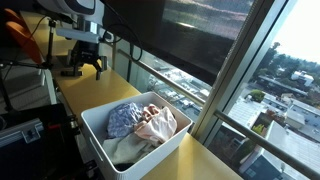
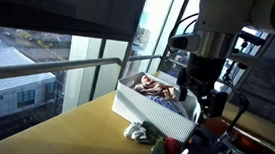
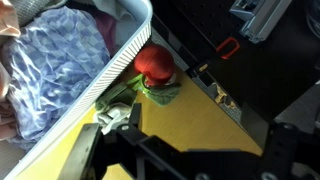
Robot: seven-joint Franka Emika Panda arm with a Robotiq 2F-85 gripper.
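My gripper (image 3: 180,142) hangs open over the bare yellow tabletop (image 3: 190,110), with nothing between its dark fingers (image 3: 88,148). Both exterior views show it (image 1: 90,66) (image 2: 201,97) just off one end of a white plastic bin (image 1: 150,155) (image 2: 140,109) (image 3: 125,50). The bin holds a blue patterned cloth (image 1: 122,118) (image 3: 60,70) and a pale pink cloth (image 1: 158,122). Outside the bin, just ahead of the fingers, a red rounded object (image 3: 153,63) rests on a green cloth (image 3: 165,90). A crumpled white piece (image 3: 112,118) (image 2: 136,132) lies beside them.
A tall window with a metal railing (image 1: 185,90) (image 2: 88,65) runs along one long side of the table. Black equipment and frames (image 3: 270,70) line the opposite edge, with a red clip (image 3: 228,45) among them. The robot's base gear (image 1: 25,90) stands beyond the table end.
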